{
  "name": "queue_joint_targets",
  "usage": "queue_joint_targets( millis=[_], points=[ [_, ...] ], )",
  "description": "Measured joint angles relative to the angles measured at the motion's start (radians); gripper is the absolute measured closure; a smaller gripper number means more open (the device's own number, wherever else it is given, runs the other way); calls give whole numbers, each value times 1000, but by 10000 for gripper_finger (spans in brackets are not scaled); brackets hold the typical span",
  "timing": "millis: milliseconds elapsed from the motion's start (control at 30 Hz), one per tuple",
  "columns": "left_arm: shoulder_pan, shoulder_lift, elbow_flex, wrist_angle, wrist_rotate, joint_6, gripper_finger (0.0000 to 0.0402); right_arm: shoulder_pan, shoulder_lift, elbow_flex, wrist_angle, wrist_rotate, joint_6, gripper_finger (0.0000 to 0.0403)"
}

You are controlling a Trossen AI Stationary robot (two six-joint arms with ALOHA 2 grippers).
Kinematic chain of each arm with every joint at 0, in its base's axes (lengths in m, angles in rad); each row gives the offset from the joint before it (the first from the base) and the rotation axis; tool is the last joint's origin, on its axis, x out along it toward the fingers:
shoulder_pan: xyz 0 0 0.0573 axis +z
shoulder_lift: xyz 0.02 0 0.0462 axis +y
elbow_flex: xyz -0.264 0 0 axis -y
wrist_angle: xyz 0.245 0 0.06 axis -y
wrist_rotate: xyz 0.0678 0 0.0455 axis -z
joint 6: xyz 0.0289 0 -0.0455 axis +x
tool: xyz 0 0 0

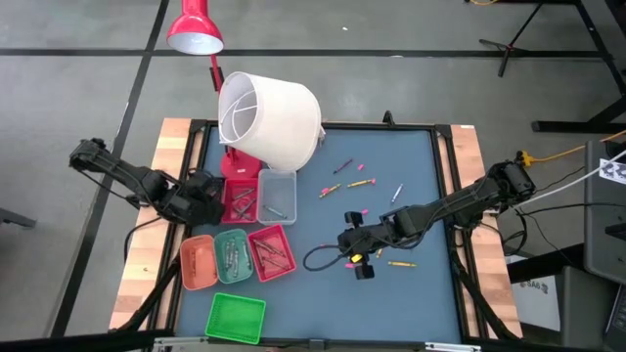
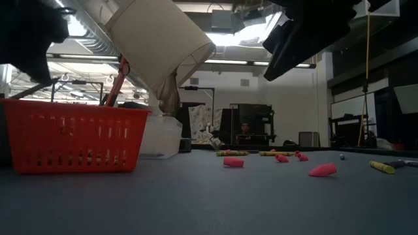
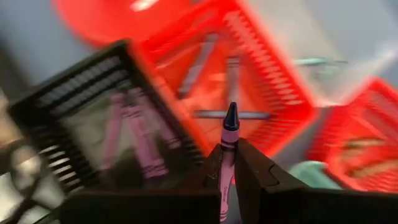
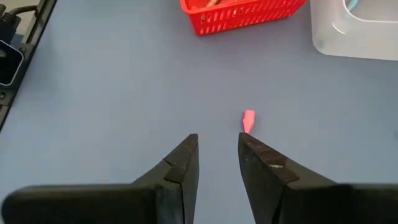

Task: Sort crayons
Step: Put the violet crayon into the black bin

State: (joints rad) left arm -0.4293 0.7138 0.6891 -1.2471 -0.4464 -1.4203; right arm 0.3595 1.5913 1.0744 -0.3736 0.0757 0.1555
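gripping slim paper-wrapped crayon (image 3: 229,134)

crayons (image 1: 360,182) right of trays (image 1: 235,256)

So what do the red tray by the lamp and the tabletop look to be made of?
The red tray: likely moulded plastic, with slotted lattice walls and a slight sheen. The tabletop: a smooth, matte blue-grey sheet, perhaps a mat or laminate; that stays open. Its side edges look like bare light wood.
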Motion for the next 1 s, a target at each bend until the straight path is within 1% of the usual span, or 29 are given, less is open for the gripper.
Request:
queue_joint_targets(
  millis=[100, 233, 433, 500, 667, 833, 1000],
  points=[
    [12, 11, 0, -34, -31, -18, 394, 0, 0, 0, -29, 1, -2, 292],
    [38, 22, 0, -51, -39, -18, 394, 0, 0, 0, -136, 14, -3, 292],
    [78, 50, 0, -81, -47, -17, 394, 0, 0, 0, -363, 139, -2, 292],
    [91, 60, 0, -82, -52, -6, 394, 0, 0, 0, -424, 153, 4, 292],
    [113, 88, 0, -82, -68, 15, 394, 0, 0, -5, -522, 93, 3, 292],
    [129, 108, 0, -100, -69, 17, 391, 0, -1, -67, -511, -18, -3, 292],
    [129, 113, 0, -108, -69, 40, 358, 0, -1, -142, -439, -82, -4, 292]
  ],
)
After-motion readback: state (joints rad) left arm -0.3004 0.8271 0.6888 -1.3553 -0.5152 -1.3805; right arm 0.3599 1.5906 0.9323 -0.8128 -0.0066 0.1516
